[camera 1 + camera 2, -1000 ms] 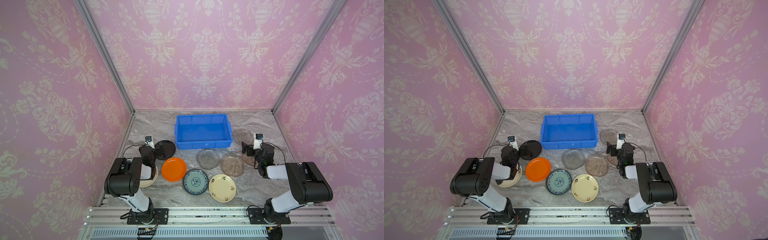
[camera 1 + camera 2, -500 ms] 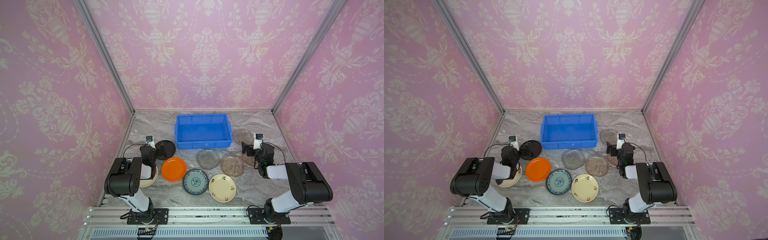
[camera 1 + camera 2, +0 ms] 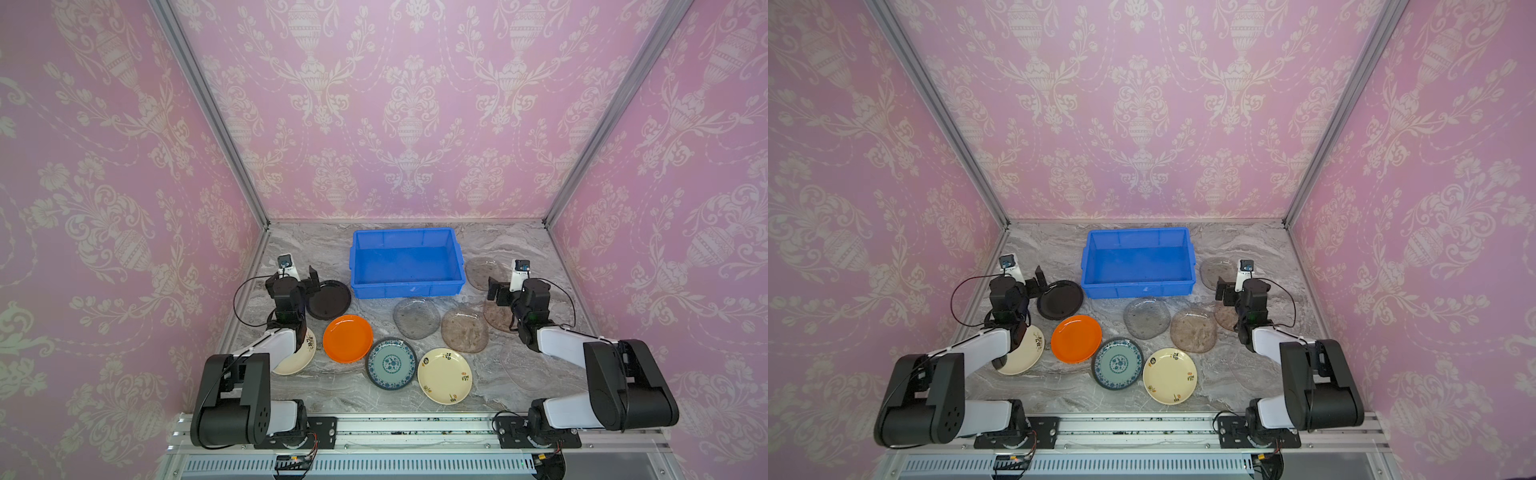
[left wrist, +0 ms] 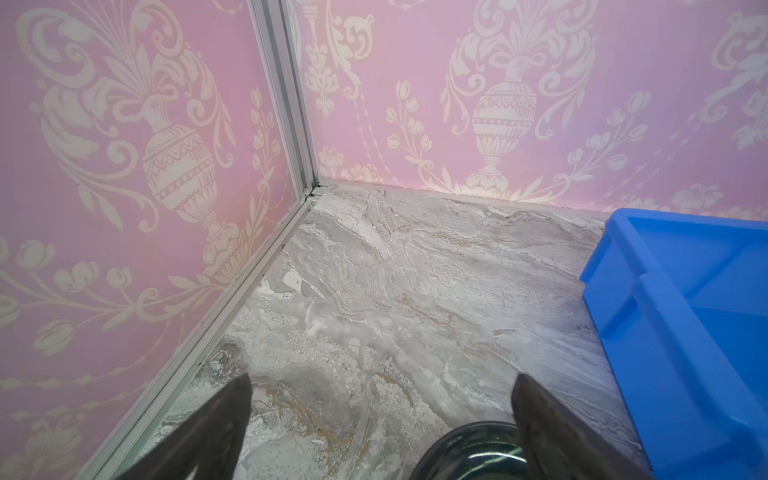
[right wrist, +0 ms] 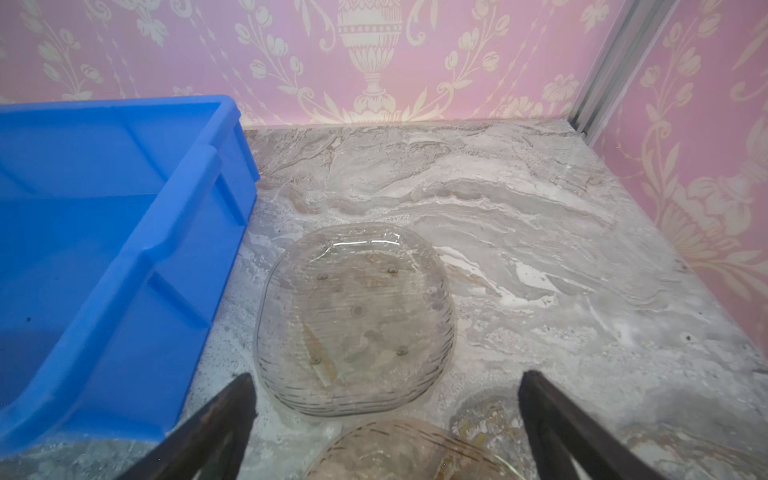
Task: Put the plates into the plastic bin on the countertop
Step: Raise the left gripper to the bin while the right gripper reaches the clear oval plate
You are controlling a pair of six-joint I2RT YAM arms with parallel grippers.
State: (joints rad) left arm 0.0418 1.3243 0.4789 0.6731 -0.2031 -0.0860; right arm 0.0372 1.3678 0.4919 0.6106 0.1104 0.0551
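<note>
While the bin (image 3: 407, 289) lies bare and left gripper (image 4: 382, 380) and right gripper (image 5: 386, 376) gape empty, first pickup pending, the black plate (image 3: 330, 299) at its eight o'clock likely needs a rim pinch.

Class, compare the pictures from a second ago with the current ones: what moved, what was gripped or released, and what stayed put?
Only the arms visibly moved. The left arm rose and the right arm rose slightly, the left fingers and right fingers open and empty. The blue bin holds no plate, and the plates lie where they were on the countertop.
</note>
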